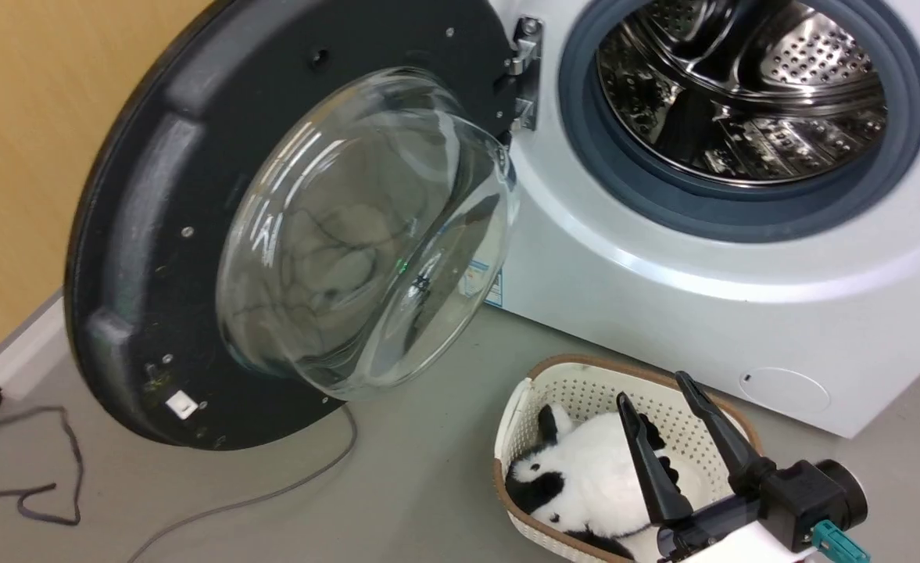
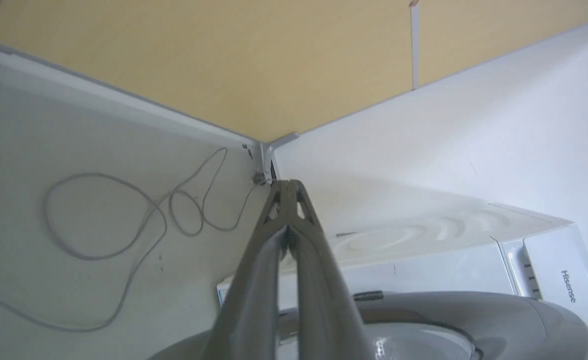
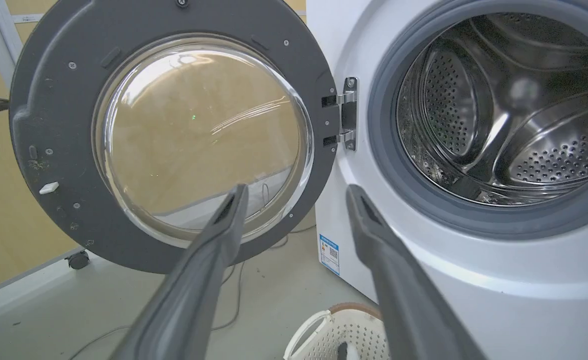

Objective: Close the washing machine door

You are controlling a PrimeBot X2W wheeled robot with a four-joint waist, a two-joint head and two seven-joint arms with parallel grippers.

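The washing machine door [image 1: 155, 234] hangs wide open left of the washing machine [image 1: 663, 289], my left gripper [image 2: 288, 185] pressed together by its outer face, right gripper [image 1: 652, 387] spread empty above the laundry basket [image 1: 585, 391]; a glancing push could slip off the glossy curve, leaving it unlatched.

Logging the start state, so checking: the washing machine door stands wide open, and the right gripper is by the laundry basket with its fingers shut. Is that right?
Not quite: the right gripper is open, not shut; the right wrist view shows a wide gap between its two fingers. The rest holds: the washing machine door stands wide open and the gripper is by the laundry basket.
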